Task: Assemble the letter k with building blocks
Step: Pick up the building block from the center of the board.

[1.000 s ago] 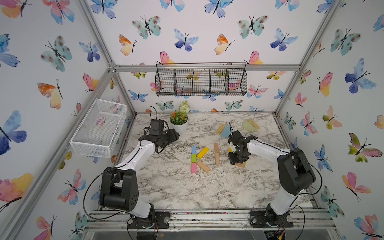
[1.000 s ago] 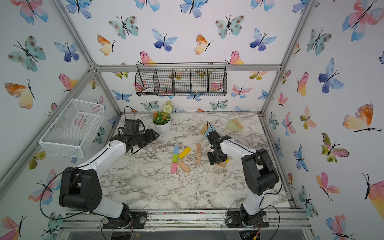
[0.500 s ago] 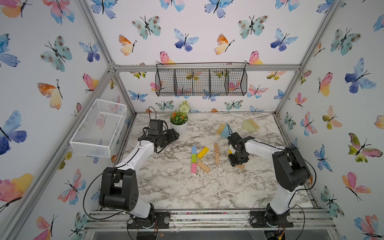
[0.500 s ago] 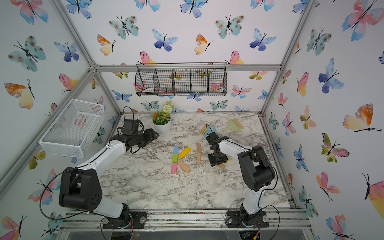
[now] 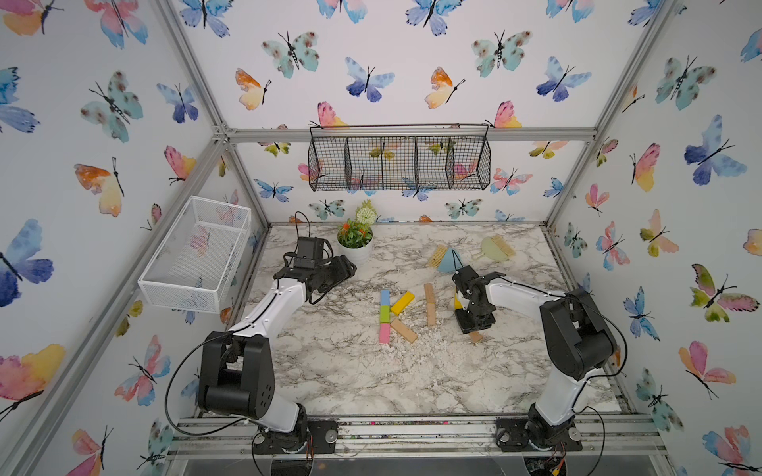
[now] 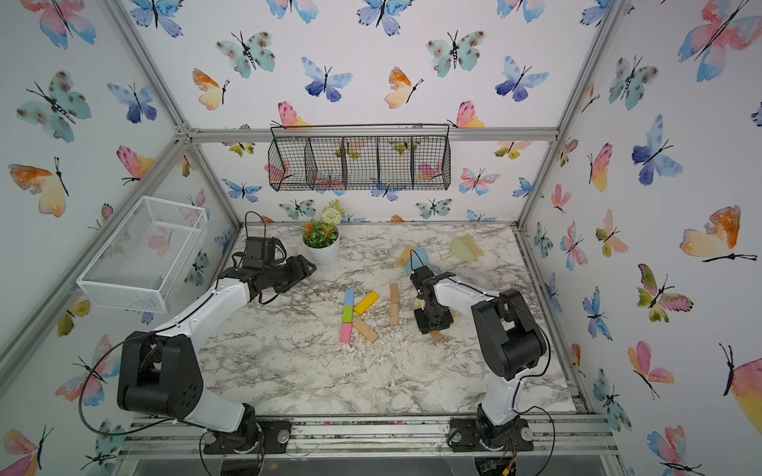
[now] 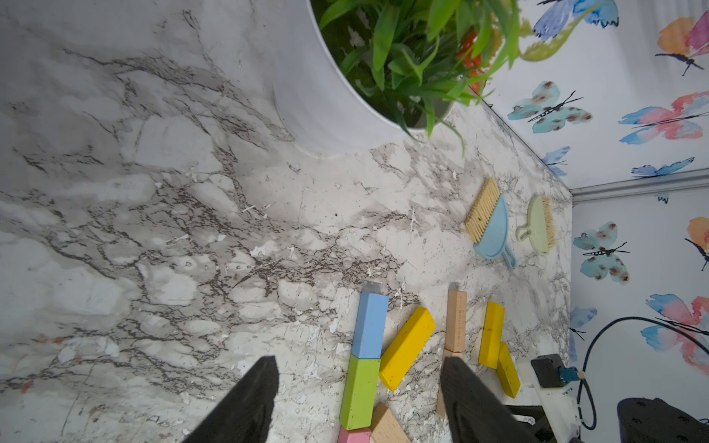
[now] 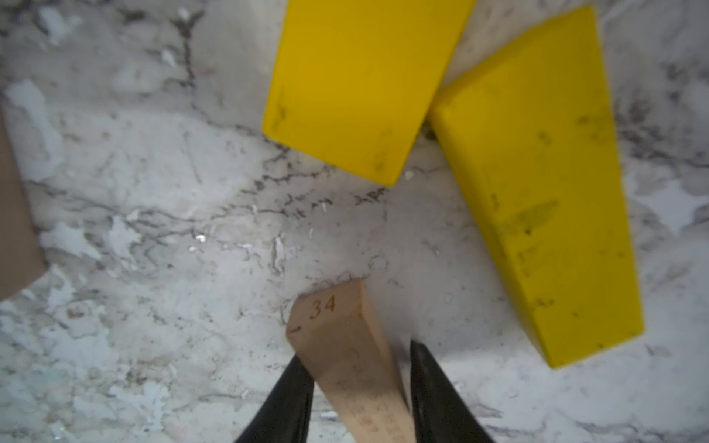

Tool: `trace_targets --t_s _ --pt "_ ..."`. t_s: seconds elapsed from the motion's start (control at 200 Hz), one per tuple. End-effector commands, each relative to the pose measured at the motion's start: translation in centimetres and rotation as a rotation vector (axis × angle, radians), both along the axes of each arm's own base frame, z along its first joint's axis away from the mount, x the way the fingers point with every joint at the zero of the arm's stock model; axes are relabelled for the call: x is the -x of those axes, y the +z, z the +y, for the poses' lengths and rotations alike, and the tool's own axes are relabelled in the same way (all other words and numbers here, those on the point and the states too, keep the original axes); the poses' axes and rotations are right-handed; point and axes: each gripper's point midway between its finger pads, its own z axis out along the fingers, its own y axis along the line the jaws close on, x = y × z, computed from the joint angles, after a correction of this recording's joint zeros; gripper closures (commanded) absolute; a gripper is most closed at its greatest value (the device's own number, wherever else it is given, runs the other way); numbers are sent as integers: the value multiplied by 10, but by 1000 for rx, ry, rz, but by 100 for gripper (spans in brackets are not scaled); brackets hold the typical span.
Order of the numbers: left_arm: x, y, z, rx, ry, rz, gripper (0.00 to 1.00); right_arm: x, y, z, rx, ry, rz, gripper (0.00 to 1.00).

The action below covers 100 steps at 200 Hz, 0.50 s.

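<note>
Hanging over the tan block [image 5: 475, 337] in a top view, the right gripper [image 5: 474, 325] sits well right of the blue-green-pink stem [image 5: 384, 315]. Its wrist view shows the jaws pinching that block across its width, long axis along the fingers. The left gripper [image 7: 358, 360], in its wrist view, gapes empty.

The right gripper [image 8: 356, 351] is moved a little over the tan block [image 8: 333, 318], and its jaws, wider apart a second ago, are now drawn in against the block's two sides.
</note>
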Motion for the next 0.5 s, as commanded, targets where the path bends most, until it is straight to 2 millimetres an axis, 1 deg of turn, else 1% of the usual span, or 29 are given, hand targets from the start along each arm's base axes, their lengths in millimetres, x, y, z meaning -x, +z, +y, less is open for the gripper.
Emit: trace_targets --t_s 0.0,0.075,0.185,0.31,0.435,0.496 --pt "-1 -2 1 9 -2 4 29 14 -4 -1 -16 -43 42 68" --pt "-1 -2 1 7 -3 1 29 14 -4 2 -31 -59 41 74" --pt "-1 -2 1 7 -2 1 29 11 1 8 -70 -87 22 84" --pt "-1 -1 1 4 -6 -2 29 6 16 18 -134 -136 -19 85" --pt "-1 -1 1 0 -7 -4 30 -3 41 34 -227 -178 -78 86" --pt "-1 -1 0 -2 -8 -6 29 -4 50 43 -266 -195 -87 87"
